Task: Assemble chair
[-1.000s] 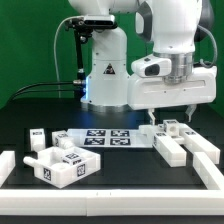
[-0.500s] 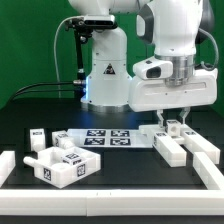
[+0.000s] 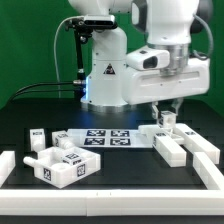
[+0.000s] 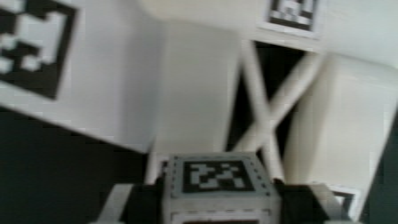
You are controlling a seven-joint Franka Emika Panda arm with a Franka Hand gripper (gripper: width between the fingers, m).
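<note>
My gripper is shut on a small white chair block and holds it just above the white chair bars on the exterior view's right. In the wrist view the block shows its square tag between my dark fingers. Below it lies a white chair part with crossed struts. A larger joined chair piece sits at the front on the exterior view's left. Behind that piece is another small block.
The marker board lies flat in the middle of the black table, and a corner of it shows in the wrist view. Low white border rails run along the table's front and sides. The robot's base stands behind.
My gripper shut on the small block and has lifted it slightly up and toward the exterior view's left.
</note>
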